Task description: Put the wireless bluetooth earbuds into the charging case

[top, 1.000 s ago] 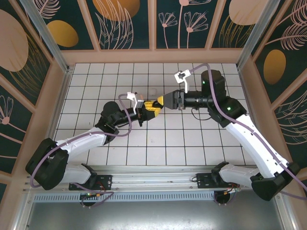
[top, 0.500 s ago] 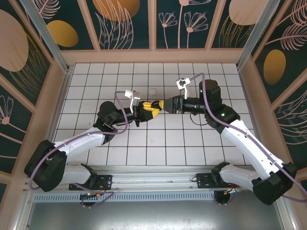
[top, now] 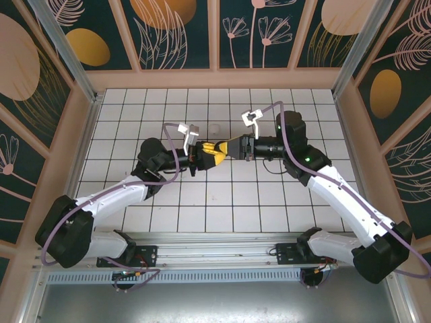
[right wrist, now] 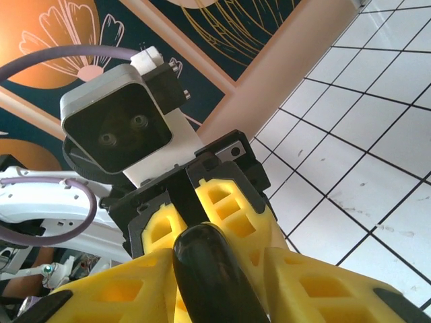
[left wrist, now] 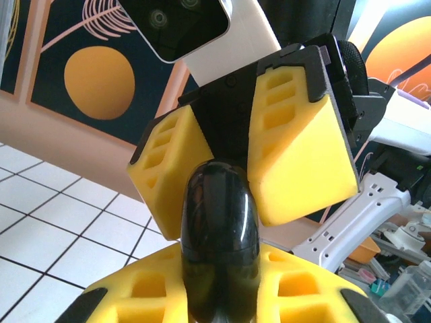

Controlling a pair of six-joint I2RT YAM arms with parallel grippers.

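The two arms meet nose to nose above the middle of the white-tiled worktop (top: 269, 202), a little toward its far edge. The left gripper (top: 214, 153) has its jaws clenched on a glossy black charging case (left wrist: 219, 235). In the left wrist view the case stands up between that gripper's own yellow foam fingers (left wrist: 296, 296), rounded end uppermost.

The right gripper (top: 232, 145) faces it head-on. Its two yellow fingers (left wrist: 296, 155) stand one on each side of the case's rounded end and very close to it. Whether they press on the case or merely flank it cannot be told.

A small white rounded item (top: 214, 128) lies on the worktop just beyond the meeting jaws, toward the far edge. It is too small to tell whether it is one of the earbuds.
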